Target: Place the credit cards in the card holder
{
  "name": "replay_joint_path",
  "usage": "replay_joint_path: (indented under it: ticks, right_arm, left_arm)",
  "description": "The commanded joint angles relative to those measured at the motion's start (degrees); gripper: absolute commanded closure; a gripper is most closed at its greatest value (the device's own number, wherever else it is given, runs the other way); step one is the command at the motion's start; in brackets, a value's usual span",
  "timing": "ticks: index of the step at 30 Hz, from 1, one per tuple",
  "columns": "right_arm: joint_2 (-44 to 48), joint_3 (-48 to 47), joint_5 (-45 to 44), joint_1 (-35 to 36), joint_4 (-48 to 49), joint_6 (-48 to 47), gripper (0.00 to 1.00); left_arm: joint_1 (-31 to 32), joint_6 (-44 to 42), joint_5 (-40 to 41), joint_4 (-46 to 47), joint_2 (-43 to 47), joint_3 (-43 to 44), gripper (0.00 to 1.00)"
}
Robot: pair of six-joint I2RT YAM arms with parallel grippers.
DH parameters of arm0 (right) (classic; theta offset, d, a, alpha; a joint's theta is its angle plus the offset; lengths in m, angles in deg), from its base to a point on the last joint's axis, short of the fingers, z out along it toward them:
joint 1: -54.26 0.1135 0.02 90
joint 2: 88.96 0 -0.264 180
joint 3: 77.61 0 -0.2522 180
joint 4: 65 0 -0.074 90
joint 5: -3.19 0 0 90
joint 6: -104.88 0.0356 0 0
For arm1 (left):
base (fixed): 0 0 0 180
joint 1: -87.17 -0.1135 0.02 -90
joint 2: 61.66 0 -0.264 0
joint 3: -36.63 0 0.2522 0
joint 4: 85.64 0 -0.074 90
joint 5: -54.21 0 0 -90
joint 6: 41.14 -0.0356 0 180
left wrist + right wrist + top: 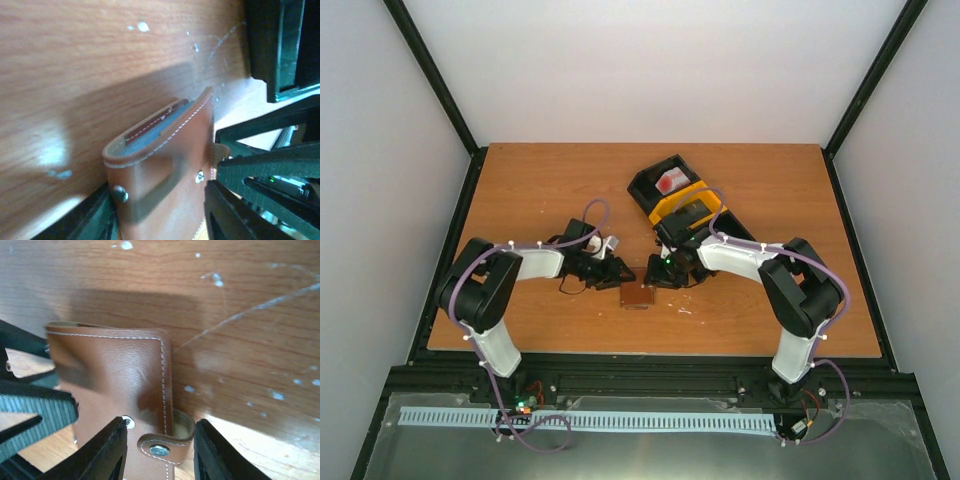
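Note:
The brown leather card holder (637, 295) lies folded on the table between both grippers. In the left wrist view the card holder (165, 165) sits between my left gripper's (157, 205) fingers, which straddle it without gripping it. Blue card edges (155, 126) show in its open top slot. My left gripper (617, 274) is just left of the holder in the top view. My right gripper (660, 272) is just right of it. In the right wrist view my right gripper (160, 445) is open, its jaws straddling the strap clasp (164, 446) without touching it. No loose cards show.
A black-and-yellow three-compartment tray (650, 185) stands behind the right gripper, with a red-and-white item (668, 182) in its far compartment and a dark item (688, 212) in the yellow one. Black frame rails border the table.

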Motion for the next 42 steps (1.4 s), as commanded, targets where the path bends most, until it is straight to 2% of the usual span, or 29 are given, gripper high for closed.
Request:
replay_joint_path:
  ticks: [1,5,8,12,21,25,31,35,39,42]
  right_arm:
    - [0.69,-0.38,2.26,0.75,3.26,-0.65,0.64]
    - [0.76,0.3,3.53,0.83,4.19,-0.49,0.65]
    - [0.85,0.87,4.01,0.93,4.67,-0.49,0.68]
    - [0.55,1.19,3.89,0.93,4.81,-0.62,0.73]
    - [0.52,1.41,2.7,1.17,4.89,-1.42,0.76]
    - [2.84,1.67,-0.06,1.44,4.21,-1.57,0.75]
    - [7.79,4.37,-4.81,1.71,2.98,-0.07,0.66]
    - [10.11,7.54,-5.32,1.89,3.02,1.52,0.64]
    - [10.82,9.66,-5.85,1.94,3.18,3.57,0.64]
    - [10.13,10.34,-3.91,1.96,5.56,4.12,0.66]
  left_arm:
    - [0.01,0.62,11.73,-11.03,4.06,1.71,0.48]
    - [0.94,1.58,15.07,-13.85,5.87,1.55,0.45]
    - [2.16,2.38,15.36,-13.49,4.9,1.37,0.51]
    - [4.95,4.28,15.96,-12.93,1.46,2.64,0.66]
    - [8.92,6.28,25.31,-19.7,-3.92,5.44,0.82]
    - [9.9,5.99,30.78,-22.77,-4.89,5.44,0.83]
    - [11.26,4.28,31.45,-20.65,-3.53,3.58,0.82]
    - [11.39,3.87,30.47,-19.6,-2.2,2.7,0.75]
    - [11.34,3.9,27.83,-19.13,-0.68,2.38,0.64]
    - [11.47,4.43,25.75,-19.21,0.22,1.69,0.63]
